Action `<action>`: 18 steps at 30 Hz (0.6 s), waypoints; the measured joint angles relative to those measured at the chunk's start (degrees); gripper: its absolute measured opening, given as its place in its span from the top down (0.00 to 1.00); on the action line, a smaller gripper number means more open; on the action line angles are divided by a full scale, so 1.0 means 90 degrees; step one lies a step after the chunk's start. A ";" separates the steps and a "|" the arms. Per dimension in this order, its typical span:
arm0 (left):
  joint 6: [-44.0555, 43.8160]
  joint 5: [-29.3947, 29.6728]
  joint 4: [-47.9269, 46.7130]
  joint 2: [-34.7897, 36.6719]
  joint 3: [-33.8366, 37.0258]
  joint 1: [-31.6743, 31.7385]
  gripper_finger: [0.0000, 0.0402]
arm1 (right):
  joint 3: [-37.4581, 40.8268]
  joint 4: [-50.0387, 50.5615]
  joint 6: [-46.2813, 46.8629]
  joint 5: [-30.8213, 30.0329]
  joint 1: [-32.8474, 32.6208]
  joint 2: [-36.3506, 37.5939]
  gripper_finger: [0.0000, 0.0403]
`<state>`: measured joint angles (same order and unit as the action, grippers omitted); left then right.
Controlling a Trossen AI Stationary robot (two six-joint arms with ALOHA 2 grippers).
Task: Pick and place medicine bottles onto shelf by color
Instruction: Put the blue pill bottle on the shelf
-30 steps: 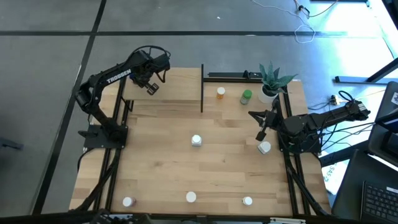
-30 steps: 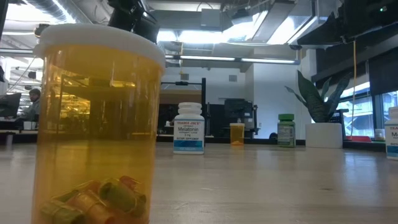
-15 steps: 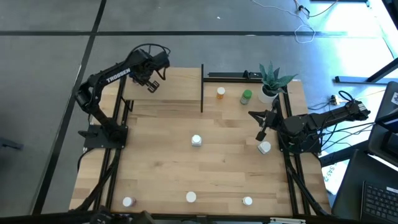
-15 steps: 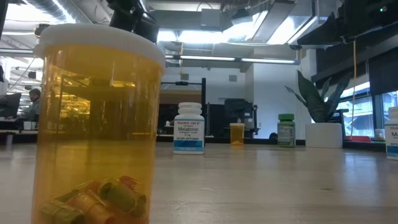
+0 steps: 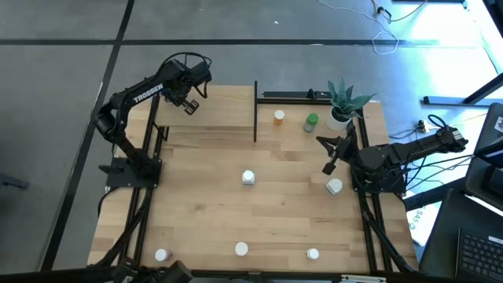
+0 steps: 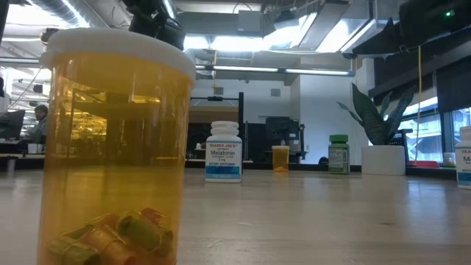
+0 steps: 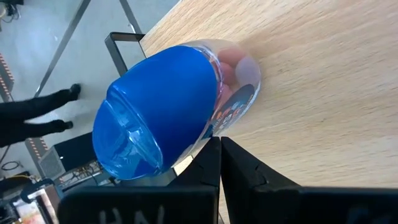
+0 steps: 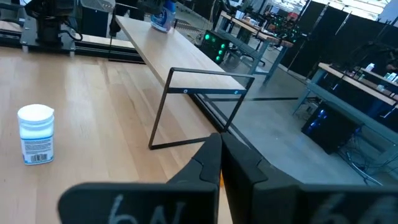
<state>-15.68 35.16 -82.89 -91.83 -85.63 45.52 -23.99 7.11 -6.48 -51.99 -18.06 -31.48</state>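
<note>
Left claw [image 5: 189,104] closed, above the shelf [image 5: 216,110] beside a blue bottle [image 7: 168,109]; right claw [image 5: 331,167] closed, over the desk [image 5: 267,204].

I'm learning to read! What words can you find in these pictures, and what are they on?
"TROSSEN": on the left arm, seen from above.
"TRADER JOE'S" and "Melatonin": on the white bottle mid-table, low view.
Too small or blurred: labels on the green bottle, the blue bottle and the white-capped bottle.

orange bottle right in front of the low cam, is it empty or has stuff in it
Nearly empty. Through the clear wall of the orange bottle, a few capsules lie at the bottom; the rest is bare.
</note>
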 joint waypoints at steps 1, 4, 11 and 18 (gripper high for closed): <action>0.0036 0.0000 0.0007 0.0000 0.0000 0.0000 1.00 | 0.0000 0.0000 -0.0002 0.0000 0.0000 0.0000 0.96; 0.0138 0.0000 0.0083 0.0000 0.0001 -0.0002 1.00 | 0.0000 0.0000 -0.0001 0.0000 0.0000 0.0000 0.96; 0.0306 0.0000 0.0255 0.0000 0.0001 0.0108 1.00 | 0.0000 0.0000 0.0000 0.0000 0.0000 0.0000 0.96; 0.0389 0.0000 0.0276 0.0000 0.0001 0.0224 1.00 | 0.0000 0.0000 0.0006 0.0002 0.0000 0.0000 0.96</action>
<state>-12.17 35.16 -80.41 -91.83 -85.62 47.54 -23.99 7.11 -6.42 -51.96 -18.06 -31.48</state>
